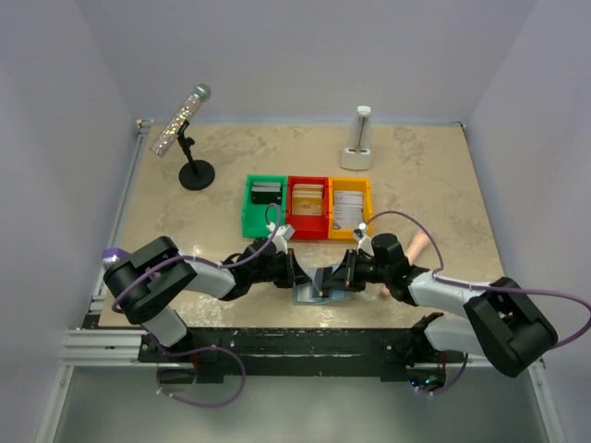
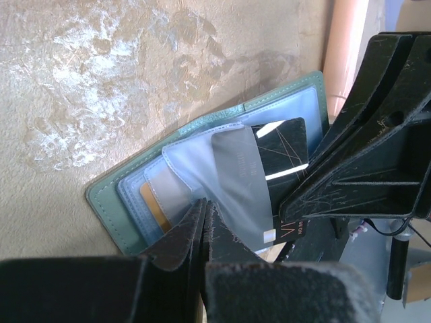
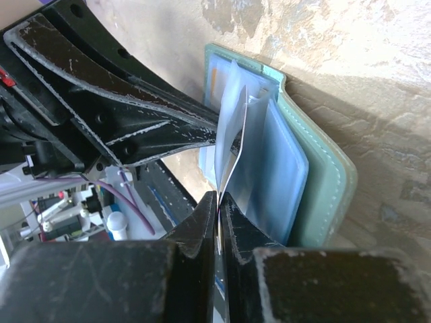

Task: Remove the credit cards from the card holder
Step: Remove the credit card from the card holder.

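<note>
The card holder [image 1: 307, 296] lies open on the tabletop [image 1: 425, 185], the left end effector [image 2: 205, 212] pinched on its clear pocket leaf [image 2: 236, 168] and the right end effector [image 3: 219, 202] clamped on a dark credit card [image 2: 286, 145] beside that leaf.

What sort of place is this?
Probably a robotics lab cell: plain pale walls box in a beige marbled tabletop, an aluminium rail frame edges it, and green, red and yellow plastic bins look staged.
</note>
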### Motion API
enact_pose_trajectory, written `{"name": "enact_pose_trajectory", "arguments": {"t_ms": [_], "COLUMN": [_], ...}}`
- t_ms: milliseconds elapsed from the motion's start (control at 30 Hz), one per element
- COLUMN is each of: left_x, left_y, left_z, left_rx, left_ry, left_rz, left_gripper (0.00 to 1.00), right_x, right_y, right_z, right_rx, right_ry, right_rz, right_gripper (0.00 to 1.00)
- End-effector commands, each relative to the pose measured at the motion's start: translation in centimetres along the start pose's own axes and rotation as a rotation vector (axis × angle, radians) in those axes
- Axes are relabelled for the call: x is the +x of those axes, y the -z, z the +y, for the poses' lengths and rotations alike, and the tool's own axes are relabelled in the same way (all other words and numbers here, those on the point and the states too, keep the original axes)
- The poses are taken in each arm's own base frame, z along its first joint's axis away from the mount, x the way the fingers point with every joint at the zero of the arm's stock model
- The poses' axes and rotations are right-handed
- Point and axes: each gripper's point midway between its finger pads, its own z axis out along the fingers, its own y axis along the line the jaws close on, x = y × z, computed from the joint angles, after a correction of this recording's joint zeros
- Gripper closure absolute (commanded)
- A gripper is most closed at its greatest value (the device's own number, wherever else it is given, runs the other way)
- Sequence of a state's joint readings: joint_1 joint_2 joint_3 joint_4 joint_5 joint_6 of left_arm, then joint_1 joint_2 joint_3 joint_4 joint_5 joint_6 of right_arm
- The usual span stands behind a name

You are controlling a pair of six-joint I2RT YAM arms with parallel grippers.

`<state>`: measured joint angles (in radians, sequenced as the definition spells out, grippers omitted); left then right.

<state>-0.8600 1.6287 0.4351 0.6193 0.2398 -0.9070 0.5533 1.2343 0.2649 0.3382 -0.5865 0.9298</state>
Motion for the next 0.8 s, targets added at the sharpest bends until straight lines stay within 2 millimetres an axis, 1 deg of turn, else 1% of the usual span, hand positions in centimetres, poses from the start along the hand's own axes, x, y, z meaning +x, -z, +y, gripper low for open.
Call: {"name": "enact_pose_trajectory", "arguments": {"t_ms": [0,167,333,467,767], "left_x": [6.0,5.9,5.7,5.6,5.1], "left_y": [2.1,2.3,2.2,2.2,2.4], "left_z": [8.7,8.7,8.5,8.4,7.3], "left_rx": [-0.320,-0.323,-0.316,-0.315,-0.272], "left_ry": [0.023,0.021,0.018,0.018,0.010], "left_rz": [0.166,0.159,0.155,0.149,0.136], "left_gripper": [1.00,1.00,1.00,1.00,1.00], "right_x": [-1.1,-1.1,-1.0,-0.8,-0.9], "right_y": [0.5,0.9,1.5,1.8,2.8], "right_z": [3.0,2.9,2.6,2.5,2.0], "right_rx": [-0.093,-0.079,-0.047,-0.030,0.039], "right_ry": [0.082,0.090,0.114,0.121,0.139], "right_rz": [-0.025,-0.032,-0.042,-0.041,-0.050], "right_gripper": [0.95,0.96,1.00,1.00,1.00]}}
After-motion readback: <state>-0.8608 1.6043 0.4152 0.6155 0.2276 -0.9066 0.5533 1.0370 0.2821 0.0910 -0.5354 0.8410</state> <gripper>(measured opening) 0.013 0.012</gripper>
